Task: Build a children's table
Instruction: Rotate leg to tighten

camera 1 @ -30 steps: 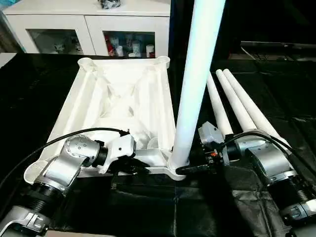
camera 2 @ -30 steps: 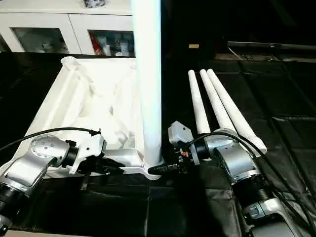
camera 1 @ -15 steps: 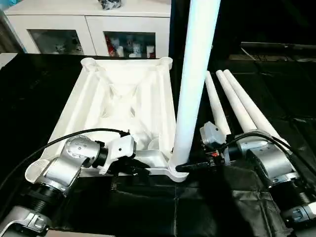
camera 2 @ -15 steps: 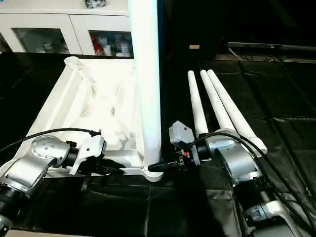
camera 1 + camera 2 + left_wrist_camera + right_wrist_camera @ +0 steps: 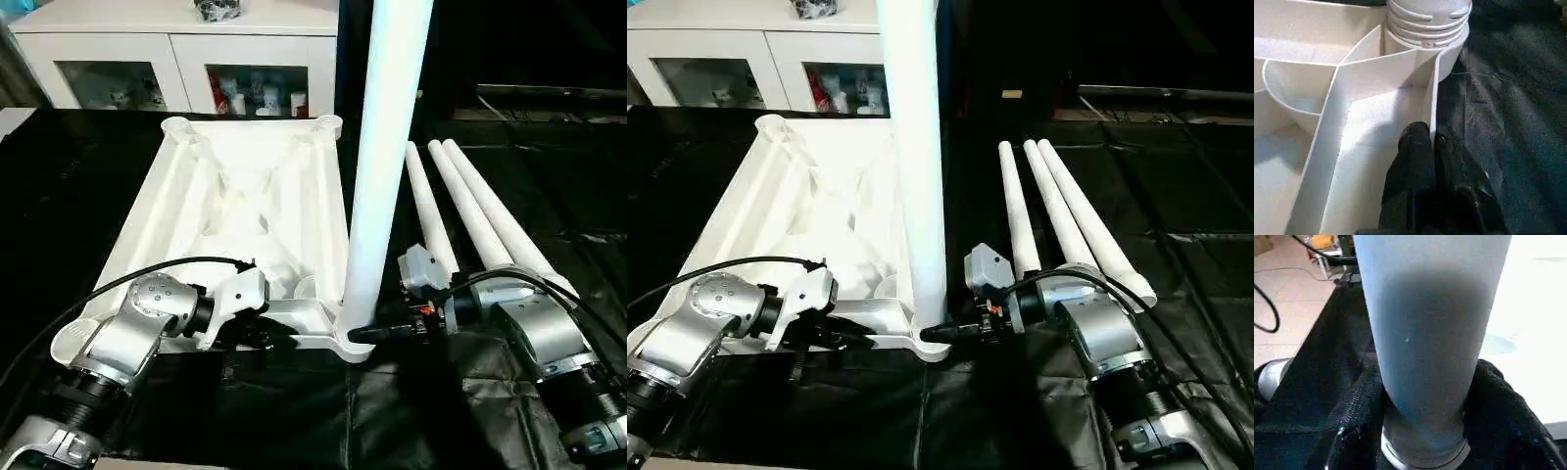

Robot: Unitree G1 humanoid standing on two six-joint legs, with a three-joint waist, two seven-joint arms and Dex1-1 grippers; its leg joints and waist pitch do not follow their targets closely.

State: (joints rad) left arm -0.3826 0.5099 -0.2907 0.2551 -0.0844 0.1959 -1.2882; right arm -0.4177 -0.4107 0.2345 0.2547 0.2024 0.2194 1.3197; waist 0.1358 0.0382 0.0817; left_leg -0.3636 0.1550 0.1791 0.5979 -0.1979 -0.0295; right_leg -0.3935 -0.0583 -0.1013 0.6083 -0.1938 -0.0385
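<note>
The left gripper [image 5: 1432, 147] is pinched shut on the thin near wall of the top [image 5: 245, 196], a short way along that wall from the near right socket [image 5: 351, 338]. The right gripper [image 5: 1422, 431] has its two fingers on either side of the upright leg [image 5: 382, 166], low down, just above that socket. The leg's threaded end sits in the socket in the left wrist view; how deep it has gone I cannot tell.

The top lies ribs up on the black cloth [image 5: 411, 401], and looks like light, stiff moulded plastic that would slide unless pinned, so a rib or rim is the sound hold. The leg is a smooth tapered tube, likely slippery, best gripped near its base.

Beyond the socket, three spare legs [image 5: 470, 206] lie side by side on the cloth. Farthest back stands a cabinet [image 5: 176, 59].
</note>
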